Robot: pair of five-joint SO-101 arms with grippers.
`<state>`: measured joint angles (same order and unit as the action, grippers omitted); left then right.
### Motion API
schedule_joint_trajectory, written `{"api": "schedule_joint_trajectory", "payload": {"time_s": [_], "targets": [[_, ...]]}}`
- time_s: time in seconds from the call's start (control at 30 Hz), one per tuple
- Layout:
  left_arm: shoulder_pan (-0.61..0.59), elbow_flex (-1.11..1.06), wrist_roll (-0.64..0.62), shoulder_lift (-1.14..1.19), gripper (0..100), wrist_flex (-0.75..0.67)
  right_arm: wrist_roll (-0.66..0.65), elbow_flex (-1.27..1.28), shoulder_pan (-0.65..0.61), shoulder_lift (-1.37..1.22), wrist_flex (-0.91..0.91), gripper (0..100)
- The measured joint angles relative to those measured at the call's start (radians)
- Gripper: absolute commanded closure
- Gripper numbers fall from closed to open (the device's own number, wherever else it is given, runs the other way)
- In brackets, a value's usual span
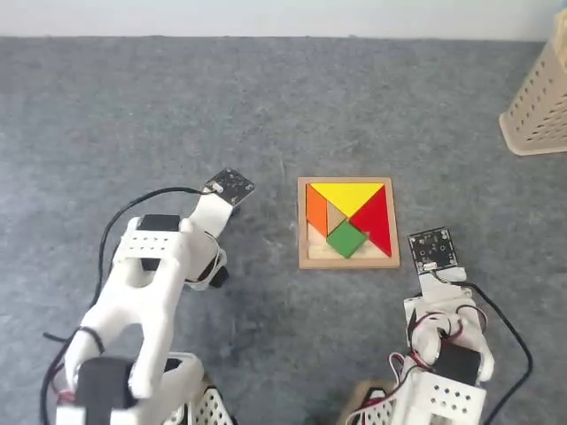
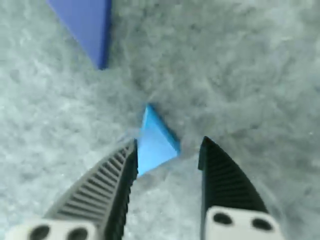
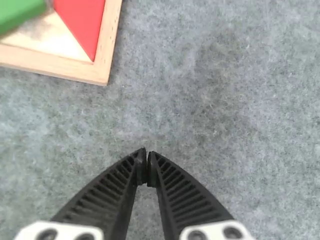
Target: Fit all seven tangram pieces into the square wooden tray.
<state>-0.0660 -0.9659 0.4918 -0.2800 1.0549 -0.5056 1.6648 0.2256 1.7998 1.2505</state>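
The square wooden tray [image 1: 347,262] lies mid-table and holds a yellow triangle [image 1: 345,196], a red triangle [image 1: 376,221], an orange piece [image 1: 315,212], a small tan piece [image 1: 336,216] and a green square [image 1: 346,238]. In the left wrist view, my left gripper [image 2: 167,150] is open low over the carpet. A small light blue triangle [image 2: 156,141] lies between its fingers, against one finger [image 2: 117,172]. A dark blue piece [image 2: 87,25] lies farther off. My right gripper [image 3: 146,167] is shut on nothing, over carpet near the tray's corner [image 3: 102,70], with the red triangle [image 3: 82,20] and green square [image 3: 17,12] in sight.
A beige perforated container [image 1: 540,97] stands at the back right edge. The left arm's body [image 1: 146,292] covers the carpet left of the tray. Open grey carpet stretches behind the tray and between the two arms.
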Motion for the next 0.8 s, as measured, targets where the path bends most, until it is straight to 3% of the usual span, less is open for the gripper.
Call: {"api": "schedule_joint_trajectory", "payload": {"time_s": [0.17, 0.4, 0.63, 0.8], "targets": [[-0.003, 0.008, 0.009, 0.1, 81, -0.061, 0.0, 0.0, 0.0, 0.0, 0.0, 99.1], [0.008, 0.008, 0.009, 0.106, 89, -0.061, 0.0, 0.0, 0.0, 0.0, 0.0, 99.1], [0.009, 0.015, 0.006, 0.109, 90, -0.061, 0.0, 0.0, 0.0, 0.0, 0.0, 99.1], [0.0, 0.121, 0.005, 0.126, 90, 0.02, 0.0, 0.0, 0.0, 0.0, 0.0, 99.1]]}}
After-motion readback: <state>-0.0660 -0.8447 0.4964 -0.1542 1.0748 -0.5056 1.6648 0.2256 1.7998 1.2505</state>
